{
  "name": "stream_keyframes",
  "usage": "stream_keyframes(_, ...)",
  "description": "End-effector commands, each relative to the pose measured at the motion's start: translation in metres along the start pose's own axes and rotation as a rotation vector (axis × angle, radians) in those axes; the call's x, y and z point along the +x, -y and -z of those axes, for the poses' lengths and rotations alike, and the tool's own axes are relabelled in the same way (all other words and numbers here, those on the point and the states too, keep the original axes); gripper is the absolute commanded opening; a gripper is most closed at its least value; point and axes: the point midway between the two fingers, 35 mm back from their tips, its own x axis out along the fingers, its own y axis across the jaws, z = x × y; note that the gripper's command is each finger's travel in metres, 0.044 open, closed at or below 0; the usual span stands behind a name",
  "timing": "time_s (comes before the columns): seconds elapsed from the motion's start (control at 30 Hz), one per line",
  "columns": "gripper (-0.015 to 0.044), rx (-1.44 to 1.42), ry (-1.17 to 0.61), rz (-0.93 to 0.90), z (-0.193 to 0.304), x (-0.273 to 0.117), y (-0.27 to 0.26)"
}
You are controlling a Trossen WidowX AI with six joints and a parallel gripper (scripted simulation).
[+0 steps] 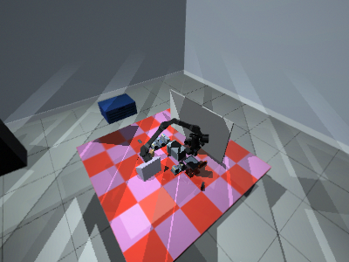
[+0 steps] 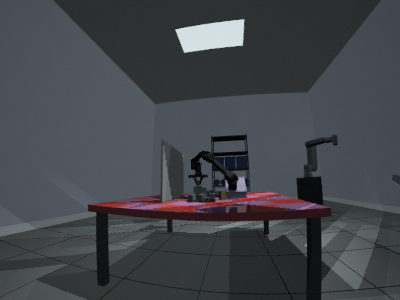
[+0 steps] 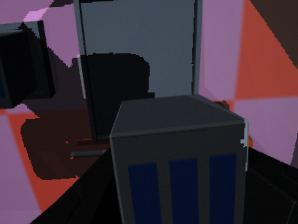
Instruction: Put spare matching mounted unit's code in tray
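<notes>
A black robot arm (image 1: 163,126) (image 2: 215,161) is reaching over a red-and-pink checkered table (image 1: 167,207) (image 2: 210,215) (image 3: 265,65), its gripper (image 1: 192,146) (image 2: 198,178) (image 3: 165,145) clamping a gray spare (image 3: 180,125) that is showing three blue bars, their lower ends running out of the wrist view. The spare is hanging near the shallow tray (image 3: 170,30), hiding part of its near side, while shadow is darkening the tray floor. At left, a dark box (image 3: 17,65) is slipping out of frame. From above, dark shapes are blending around the gripper, leaving the mounted unit's code unreadable.
</notes>
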Motion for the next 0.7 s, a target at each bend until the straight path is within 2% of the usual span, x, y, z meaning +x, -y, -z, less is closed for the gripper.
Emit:
stream_keyframes(0.0,0.0,0.005,0.007,0.0,-0.001,0.005,0.0)
stream_keyframes(0.67,0.0,0.005,0.007,0.001,-0.001,0.023,0.001)
